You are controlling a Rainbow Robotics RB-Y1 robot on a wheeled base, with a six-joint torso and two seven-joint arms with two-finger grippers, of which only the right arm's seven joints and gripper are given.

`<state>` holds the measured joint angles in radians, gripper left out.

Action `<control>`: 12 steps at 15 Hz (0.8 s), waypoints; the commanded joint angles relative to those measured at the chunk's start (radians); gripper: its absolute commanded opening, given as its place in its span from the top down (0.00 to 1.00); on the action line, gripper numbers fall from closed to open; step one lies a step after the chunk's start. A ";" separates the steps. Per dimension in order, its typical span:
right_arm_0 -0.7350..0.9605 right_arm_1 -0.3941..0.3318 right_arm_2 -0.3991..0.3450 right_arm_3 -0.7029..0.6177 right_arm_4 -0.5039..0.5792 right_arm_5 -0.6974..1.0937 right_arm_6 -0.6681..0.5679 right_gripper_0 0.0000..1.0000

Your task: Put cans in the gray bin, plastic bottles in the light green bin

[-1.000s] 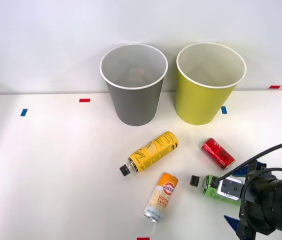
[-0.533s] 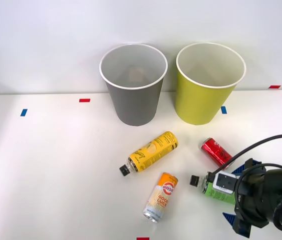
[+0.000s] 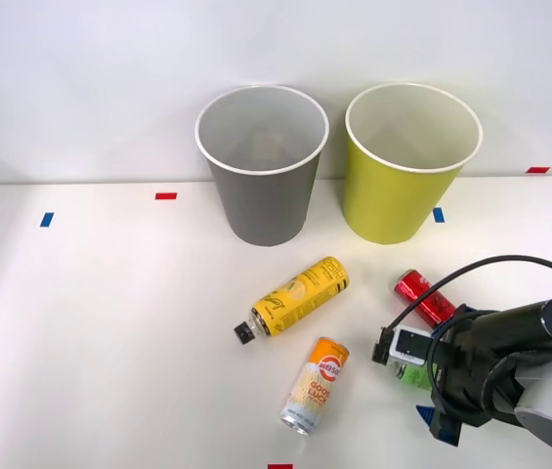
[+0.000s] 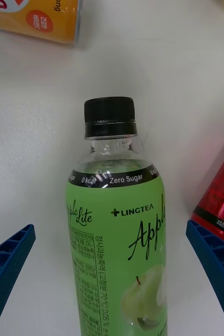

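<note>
Since a second ago the right end effector (image 4: pixel 112 283) has slid leftward over the bright green plastic bottle (image 4: pixel 117 231) at lower right of the front frame; its blue ribbed fingers (image 4: pixel 7 262) stand wide, straddling the bottle, whose long axis runs straight ahead, black cap away; counted: two bottles, two cans, two bins on the white worktop (image 3: pixel 109 322).

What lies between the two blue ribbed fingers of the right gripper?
The green plastic bottle, lying on the white table, untouched by either finger, per the wrist view.
</note>
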<state>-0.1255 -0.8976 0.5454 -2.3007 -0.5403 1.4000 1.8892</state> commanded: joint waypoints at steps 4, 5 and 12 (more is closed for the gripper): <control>-0.025 0.048 0.034 0.046 0.054 0.022 0.025 0.00; -0.026 0.055 0.034 0.046 0.063 0.037 0.030 0.00; -0.025 0.068 0.036 0.046 0.077 0.039 0.047 1.00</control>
<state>-0.1512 -0.8313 0.5814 -2.2541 -0.4680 1.4387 1.9343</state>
